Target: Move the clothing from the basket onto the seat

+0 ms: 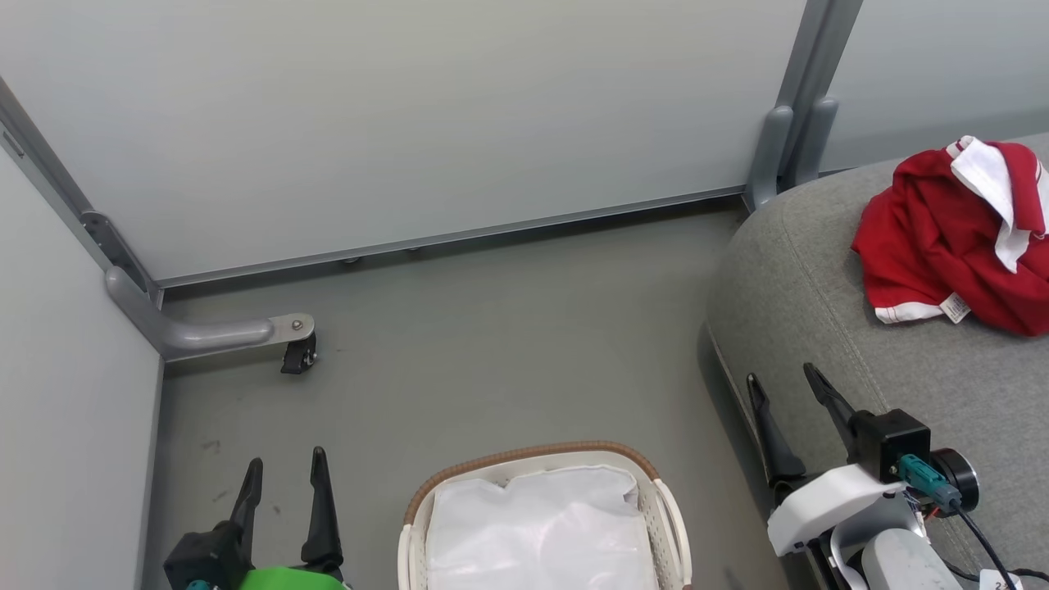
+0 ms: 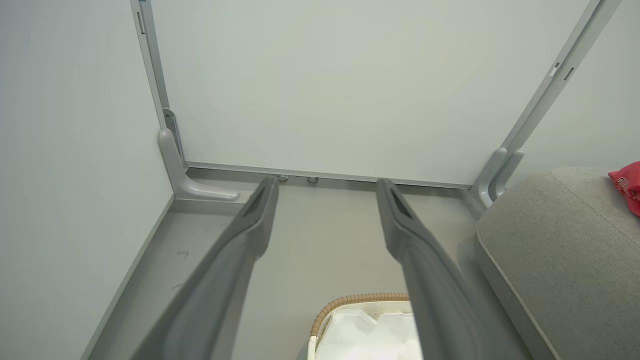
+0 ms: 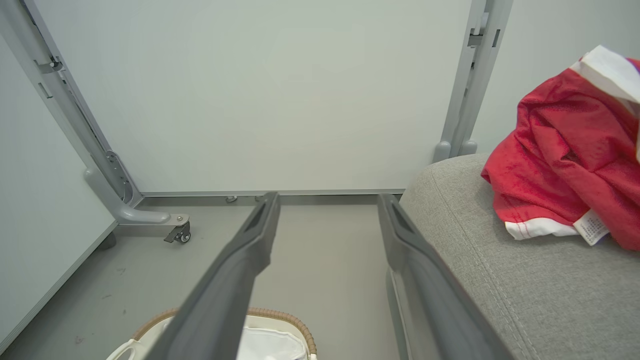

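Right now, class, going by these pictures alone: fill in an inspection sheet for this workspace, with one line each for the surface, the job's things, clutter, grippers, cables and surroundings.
Surface: grey floor, a few faint scuffs at the left.
Job's things: red clothes heaped on the sofa; basket on the floor beside it, white lining showing in the part in view.
Clutter: nothing seen.
Grippers: left gripper open, holding nothing; right gripper open, holding nothing, by the sofa's edge.
Cables: black cable with a teal plug at the right wrist.
Surroundings: pale panels on grey frames; a small wheel under one frame foot.
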### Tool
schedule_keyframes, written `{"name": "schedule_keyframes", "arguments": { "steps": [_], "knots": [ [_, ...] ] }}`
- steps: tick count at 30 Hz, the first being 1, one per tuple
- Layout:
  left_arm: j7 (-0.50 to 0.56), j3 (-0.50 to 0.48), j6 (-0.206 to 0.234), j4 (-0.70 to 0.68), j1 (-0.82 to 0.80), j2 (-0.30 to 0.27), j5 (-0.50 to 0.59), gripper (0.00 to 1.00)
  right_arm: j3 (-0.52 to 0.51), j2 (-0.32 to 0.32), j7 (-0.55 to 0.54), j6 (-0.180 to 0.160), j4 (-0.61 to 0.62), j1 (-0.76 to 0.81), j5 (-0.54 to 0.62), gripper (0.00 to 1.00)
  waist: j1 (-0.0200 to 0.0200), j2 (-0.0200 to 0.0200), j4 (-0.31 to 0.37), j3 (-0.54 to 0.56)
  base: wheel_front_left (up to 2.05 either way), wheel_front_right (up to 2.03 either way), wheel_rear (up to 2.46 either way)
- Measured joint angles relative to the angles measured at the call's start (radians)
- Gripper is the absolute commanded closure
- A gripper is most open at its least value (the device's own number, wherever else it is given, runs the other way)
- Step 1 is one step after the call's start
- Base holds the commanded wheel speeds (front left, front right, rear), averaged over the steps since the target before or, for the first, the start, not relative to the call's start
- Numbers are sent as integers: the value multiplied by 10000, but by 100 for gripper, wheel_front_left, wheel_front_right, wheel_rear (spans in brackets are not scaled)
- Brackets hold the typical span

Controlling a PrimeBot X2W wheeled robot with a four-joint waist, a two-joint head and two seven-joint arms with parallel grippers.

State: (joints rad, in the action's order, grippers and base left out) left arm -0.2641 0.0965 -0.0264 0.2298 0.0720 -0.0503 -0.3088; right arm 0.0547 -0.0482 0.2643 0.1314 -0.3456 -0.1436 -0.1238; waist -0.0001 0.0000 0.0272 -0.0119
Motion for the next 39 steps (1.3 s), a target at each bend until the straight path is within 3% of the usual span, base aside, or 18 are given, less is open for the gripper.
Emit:
{"name": "schedule_keyframes", "arguments": {
  "steps": [17,18,24,39],
  "knots": [
    [0,13,-2,125,1,2,-105,0,113,0,0,0,-19,51,-113,0,0,0,-90,58,0,0,0],
    [0,17,-13,132,1,2,-105,100,132,0,0,-2,-25,51,-123,100,0,0,-88,52,0,0,0],
    [38,31,-10,593,16,23,-150,100,155,73,-61,0,-489,354,-199,100,0,0,-90,51,0,0,0],
    [769,-343,-180,587,-87,31,-2646,100,-184,71,-779,0,-247,366,-3018,100,0,0,-112,56,0,0,0]
  ]
}}
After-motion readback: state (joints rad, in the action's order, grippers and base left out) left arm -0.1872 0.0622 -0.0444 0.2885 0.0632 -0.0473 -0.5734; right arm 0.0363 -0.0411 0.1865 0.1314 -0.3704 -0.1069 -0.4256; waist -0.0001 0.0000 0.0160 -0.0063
